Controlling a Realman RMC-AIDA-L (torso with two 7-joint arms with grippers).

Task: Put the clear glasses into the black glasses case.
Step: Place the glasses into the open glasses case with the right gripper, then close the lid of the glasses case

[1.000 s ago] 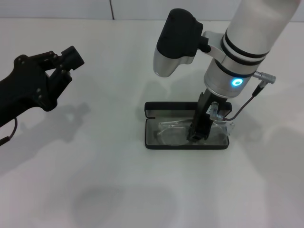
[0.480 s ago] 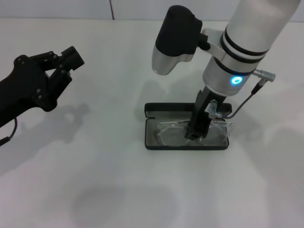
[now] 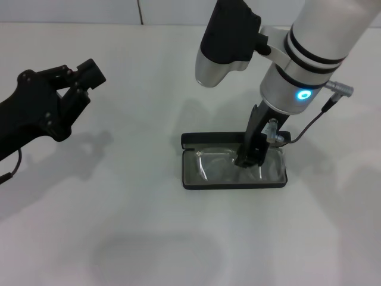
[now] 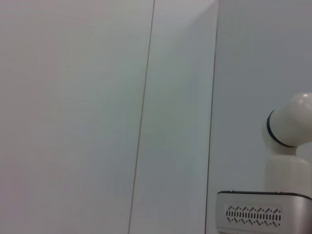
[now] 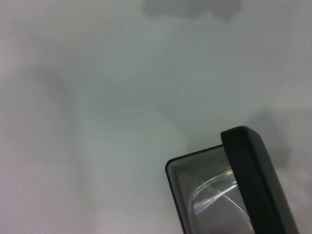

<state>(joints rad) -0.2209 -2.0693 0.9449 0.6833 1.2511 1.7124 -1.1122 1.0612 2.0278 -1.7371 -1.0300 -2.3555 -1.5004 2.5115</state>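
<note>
The black glasses case lies open on the white table, right of the middle, its lid folded back on the far side. The clear glasses lie inside it on the grey lining. My right gripper points down into the right half of the case, right at the glasses. In the right wrist view one corner of the case shows with a clear lens edge inside. My left gripper hangs nearly shut and holds nothing, far off at the table's left.
The white table spreads all round the case. A pale wall with a seam and a white robot part fill the left wrist view.
The glasses stuck out over the case's right end before; now they lie within it. My right gripper has shifted slightly up and right. The left arm has stayed still.
</note>
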